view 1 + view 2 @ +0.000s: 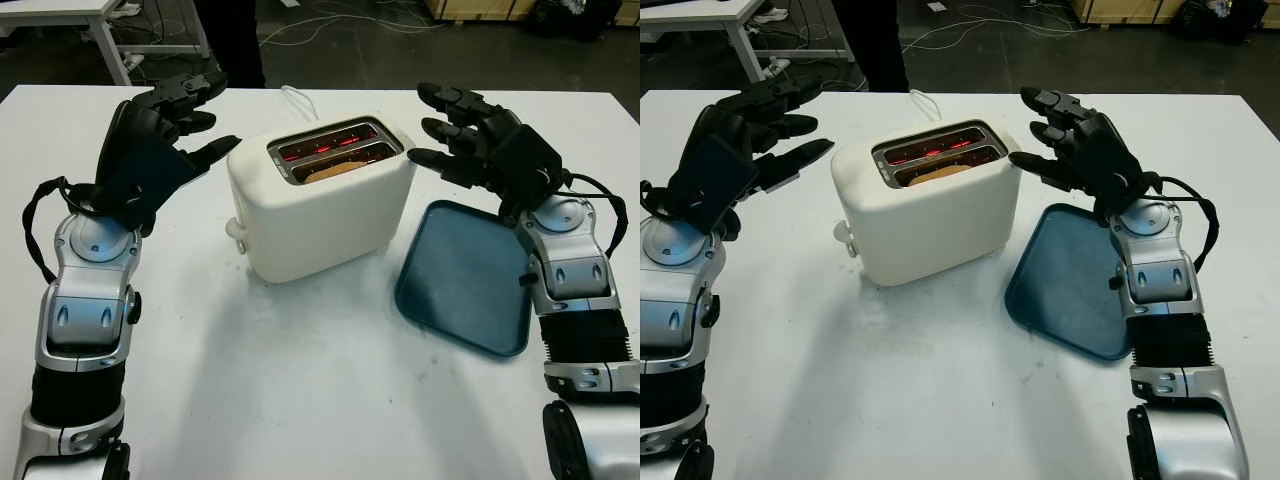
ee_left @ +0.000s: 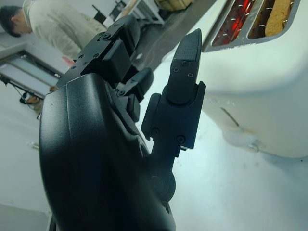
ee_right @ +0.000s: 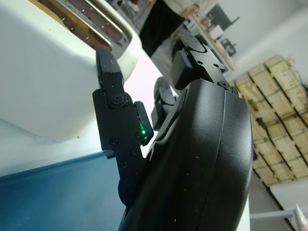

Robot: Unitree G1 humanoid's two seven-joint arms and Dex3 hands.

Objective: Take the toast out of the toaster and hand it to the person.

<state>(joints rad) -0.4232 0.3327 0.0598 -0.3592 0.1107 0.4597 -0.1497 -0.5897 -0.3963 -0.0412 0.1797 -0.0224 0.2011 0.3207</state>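
I hold my black left hand and right hand wide and empty, flanking the cream plastic toaster because its brown toast slice sits low in the near slot, beside the dark blue tray

A lab or workshop: floor cables, stacked crates, white worktable.

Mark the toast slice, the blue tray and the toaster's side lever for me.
Browned toast slice (image 1: pixel 333 171), left eye view, its top edge in the near slot.
Blue plastic tray (image 1: pixel 462 278), left eye view, bare floor.
White toaster lever (image 1: pixel 235 230), left eye view, its knob.
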